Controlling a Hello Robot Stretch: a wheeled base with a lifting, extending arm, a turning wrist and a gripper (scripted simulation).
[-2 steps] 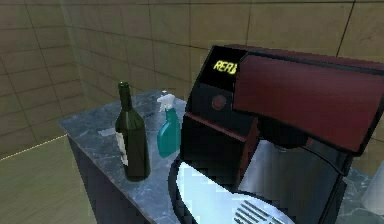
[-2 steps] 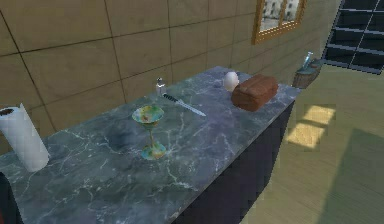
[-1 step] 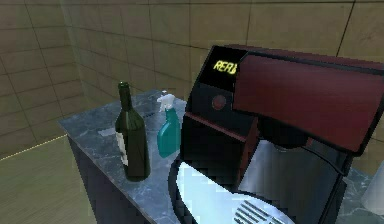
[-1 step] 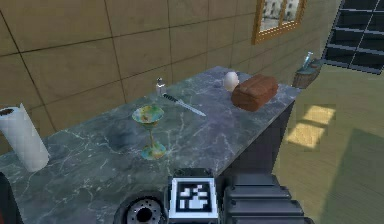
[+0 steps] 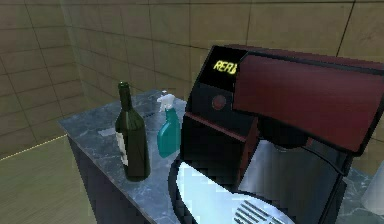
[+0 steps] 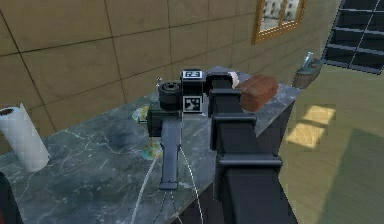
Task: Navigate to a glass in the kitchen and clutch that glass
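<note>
Frankly, I cannot tell whether my gripper (image 6: 168, 165) holds anything — a faint greenish see-through shape (image 6: 152, 150), perhaps the glass, sits beside it on the grey marble counter (image 6: 90, 160). My dark arm bar (image 6: 240, 160) cuts off part of a brown rounded lump (image 6: 260, 90).
</note>
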